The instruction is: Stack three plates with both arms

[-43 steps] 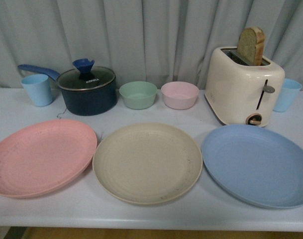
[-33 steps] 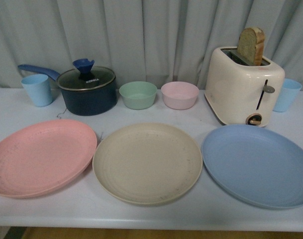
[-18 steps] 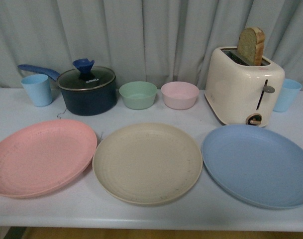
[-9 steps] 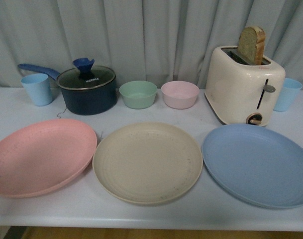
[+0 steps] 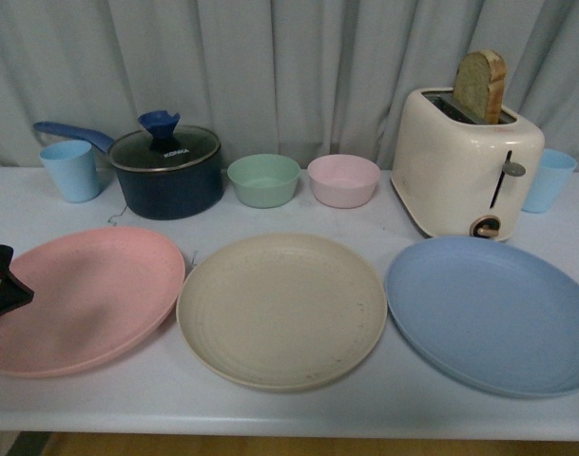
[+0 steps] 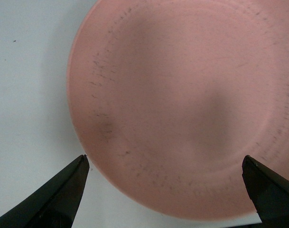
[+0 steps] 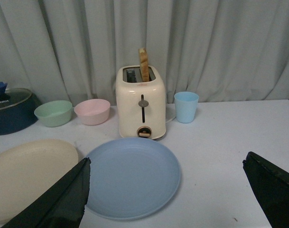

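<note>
Now the left gripper (image 6: pixel 164 158) hangs spread over the pink plate (image 6: pixel 182 95); the right gripper (image 7: pixel 166 164) gapes too. That shallow rim might slip free.

Three plates on the tabletop (image 5: pixel 270 410): one pink plate (image 5: pixel 91 296), one beige plate (image 5: pixel 281 310), one blue plate (image 5: pixel 494 315). Two small bowls: one green bowl (image 5: pixel 263 180), one pink bowl (image 5: pixel 343 180). Two light-blue cups: left cup (image 5: pixel 70 172), right cup (image 5: pixel 550 180). One dark saucepan (image 5: pixel 170 188), with one glass lid (image 5: pixel 165 149). One cream toaster (image 5: pixel 460 169), holding one bread slice (image 5: pixel 479 85).
</note>
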You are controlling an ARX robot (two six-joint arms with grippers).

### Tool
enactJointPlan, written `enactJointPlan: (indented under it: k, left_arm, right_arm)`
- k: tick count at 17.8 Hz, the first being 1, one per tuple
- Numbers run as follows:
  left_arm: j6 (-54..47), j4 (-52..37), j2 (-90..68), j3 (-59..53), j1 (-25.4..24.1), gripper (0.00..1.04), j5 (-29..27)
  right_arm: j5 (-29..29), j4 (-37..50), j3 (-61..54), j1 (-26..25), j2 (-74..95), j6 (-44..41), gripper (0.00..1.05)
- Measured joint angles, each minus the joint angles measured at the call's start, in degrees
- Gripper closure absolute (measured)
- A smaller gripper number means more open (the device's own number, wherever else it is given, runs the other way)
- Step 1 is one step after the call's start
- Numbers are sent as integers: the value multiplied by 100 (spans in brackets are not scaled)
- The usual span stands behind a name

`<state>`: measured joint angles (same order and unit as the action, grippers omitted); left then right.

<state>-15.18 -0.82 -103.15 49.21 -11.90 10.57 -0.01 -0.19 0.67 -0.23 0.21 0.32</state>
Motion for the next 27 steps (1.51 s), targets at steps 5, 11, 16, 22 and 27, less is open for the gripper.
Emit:
enactJointPlan:
  k: [5, 11, 16, 22, 27]
  left_arm:
    - [-179, 358, -977, 1082, -352, 7, 201]
    - [-164, 765, -1840, 2221, -481, 7, 302]
    - [-155, 699, -2243, 2479, -553, 22, 269]
    - [-26, 839, -2507, 2702, -737, 79, 304]
    - [168, 872, -2505, 2754, -765, 102, 474]
  right_arm:
    - [0, 0, 0, 0, 0, 0, 6]
    - [0, 0, 0, 0, 0, 0, 6]
    - [0, -2, 0, 0, 0, 0, 6]
    - [0, -2, 0, 0, 0, 0, 6]
    - [0, 0, 0, 0, 0, 0, 6]
